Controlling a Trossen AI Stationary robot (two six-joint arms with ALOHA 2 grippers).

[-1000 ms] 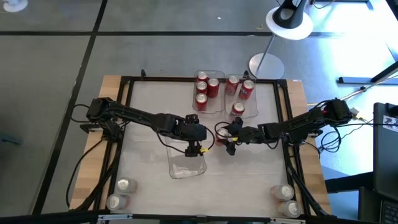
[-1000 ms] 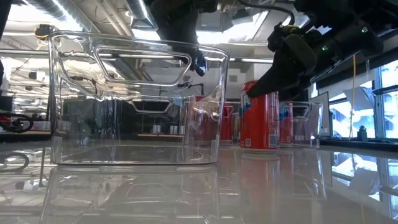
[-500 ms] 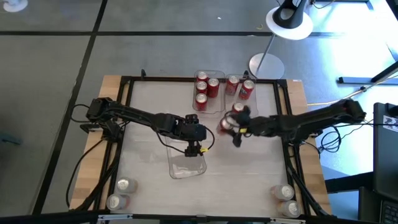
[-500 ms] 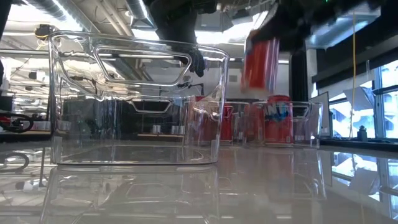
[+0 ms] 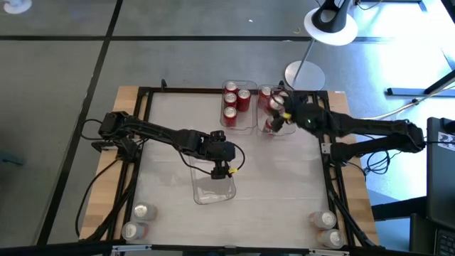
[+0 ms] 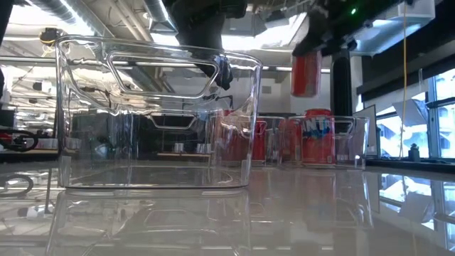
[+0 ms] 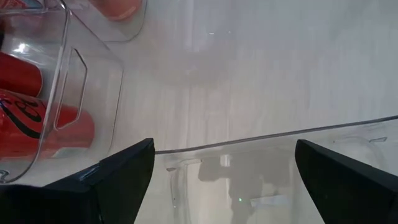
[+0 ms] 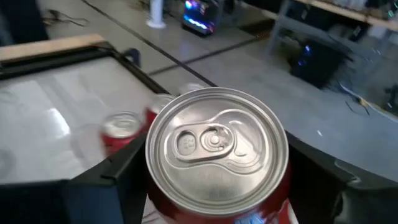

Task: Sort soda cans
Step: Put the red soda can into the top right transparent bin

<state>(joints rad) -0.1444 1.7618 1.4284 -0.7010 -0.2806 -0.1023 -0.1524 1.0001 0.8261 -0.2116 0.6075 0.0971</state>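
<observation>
My right gripper (image 5: 283, 108) is shut on a red soda can (image 6: 307, 71) and hangs over the right far clear bin (image 5: 279, 131), which has red cans (image 5: 266, 96) in it. The left far bin (image 5: 249, 122) holds four red cans (image 5: 229, 99). My left gripper (image 5: 225, 162) is open, its fingers (image 7: 124, 174) wide apart over the far rim (image 7: 267, 135) of the clear near bin (image 5: 213, 188) in the table's middle. Silver-topped cans stand at the near left corner (image 5: 142, 211) and the near right corner (image 5: 325, 219). My right gripper (image 8: 217, 183) pinches the red can's body just below its silver top (image 8: 216, 149), one finger (image 8: 109, 183) on each side. The arm reaches in from the table's right. The can is upright and lifted clear above the bin. My left gripper: whether it touches the near bin's rim cannot be told.
A black frame (image 5: 234, 90) edges the white table. A lamp base (image 5: 304, 75) stands just beyond the far bins. Bare table surface lies between the near bin and the corner cans on either side.
My right gripper has lifted the red can off the table's middle, beside the near bin, and carried it up and toward the far edge and right, over the right far bin. The can has stayed upright in the hold.
</observation>
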